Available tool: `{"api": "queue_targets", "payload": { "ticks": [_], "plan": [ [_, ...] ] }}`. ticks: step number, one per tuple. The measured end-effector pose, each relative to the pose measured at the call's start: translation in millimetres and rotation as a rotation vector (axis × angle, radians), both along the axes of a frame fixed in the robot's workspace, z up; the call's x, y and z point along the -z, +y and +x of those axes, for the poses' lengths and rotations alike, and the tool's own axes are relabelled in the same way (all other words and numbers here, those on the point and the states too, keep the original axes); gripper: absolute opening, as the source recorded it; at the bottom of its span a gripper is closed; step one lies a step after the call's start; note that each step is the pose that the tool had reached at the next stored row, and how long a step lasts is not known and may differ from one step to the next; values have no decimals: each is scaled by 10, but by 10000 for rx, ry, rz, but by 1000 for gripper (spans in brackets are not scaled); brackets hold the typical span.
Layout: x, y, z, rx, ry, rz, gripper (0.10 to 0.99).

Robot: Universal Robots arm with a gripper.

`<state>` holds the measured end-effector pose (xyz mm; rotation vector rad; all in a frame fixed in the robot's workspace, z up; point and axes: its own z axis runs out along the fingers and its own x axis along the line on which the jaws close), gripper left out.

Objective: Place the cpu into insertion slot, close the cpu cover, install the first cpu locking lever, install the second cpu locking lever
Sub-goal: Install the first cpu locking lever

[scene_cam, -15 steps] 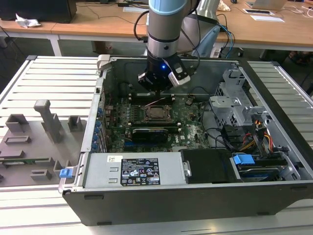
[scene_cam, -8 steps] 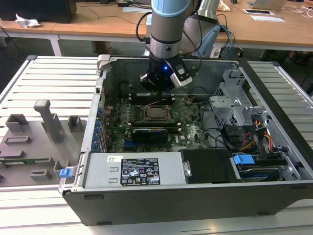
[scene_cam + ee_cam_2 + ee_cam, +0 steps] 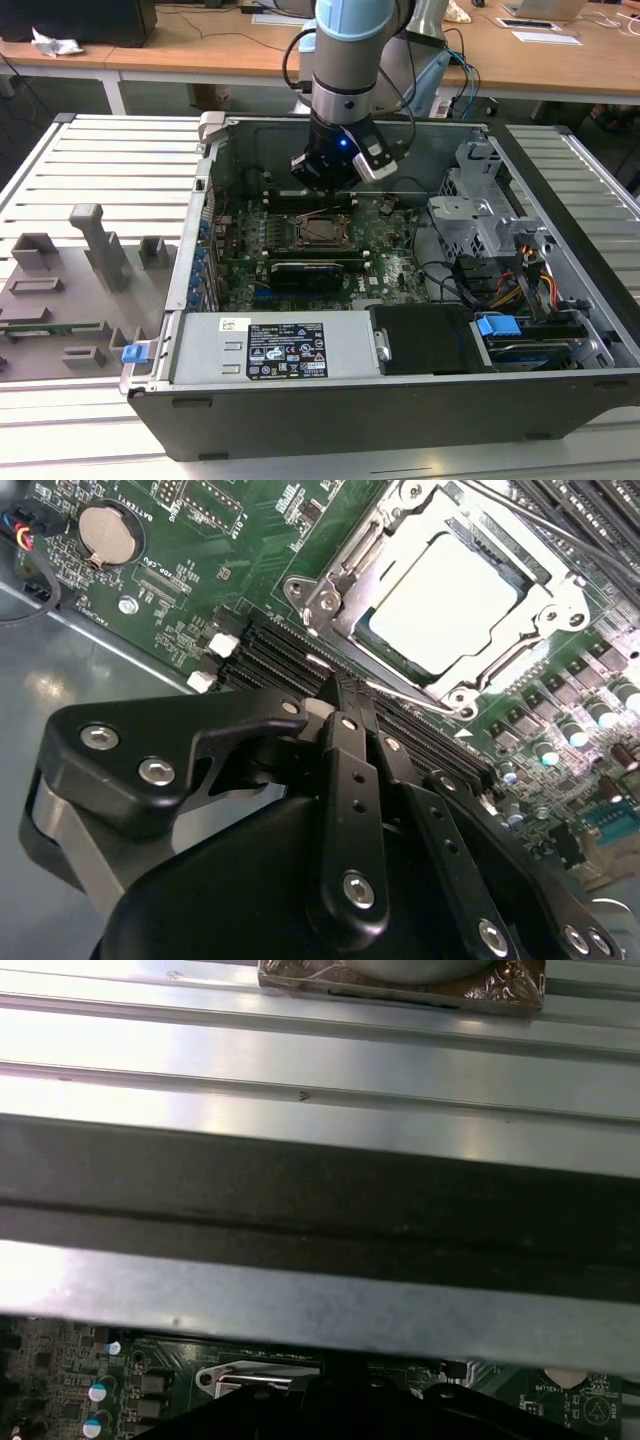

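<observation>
The cpu [image 3: 445, 600] lies flat in the insertion slot [image 3: 322, 231], its silver top bright in the second wrist view. The cpu cover [image 3: 345, 585] is down over it, and the chip shows through the cover's square window. A thin wire locking lever [image 3: 400, 688] runs along the socket's near edge. My gripper [image 3: 335, 685] is shut, fingers pressed together with nothing between them. Their tip sits right at this lever's end, beside the socket corner. In the exterior view the gripper [image 3: 325, 188] hangs low inside the open case, just behind the socket.
Black memory slots [image 3: 280, 645] lie beside the fingertips, with a coin battery [image 3: 105, 535] further off. A black card [image 3: 305, 272], the power supply [image 3: 270, 350] and a drive cage [image 3: 480, 215] fill the case. Grey fixtures [image 3: 95, 245] stand on the slatted table. The case wall [image 3: 320, 1220] rises close by.
</observation>
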<state>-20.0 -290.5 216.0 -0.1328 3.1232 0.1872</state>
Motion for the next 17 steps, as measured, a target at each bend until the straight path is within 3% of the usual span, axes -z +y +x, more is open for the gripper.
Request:
{"api": "queue_targets", "payload": {
  "ticks": [17],
  "plan": [
    [110,0,25,0,1,-6,106]
  ]
}}
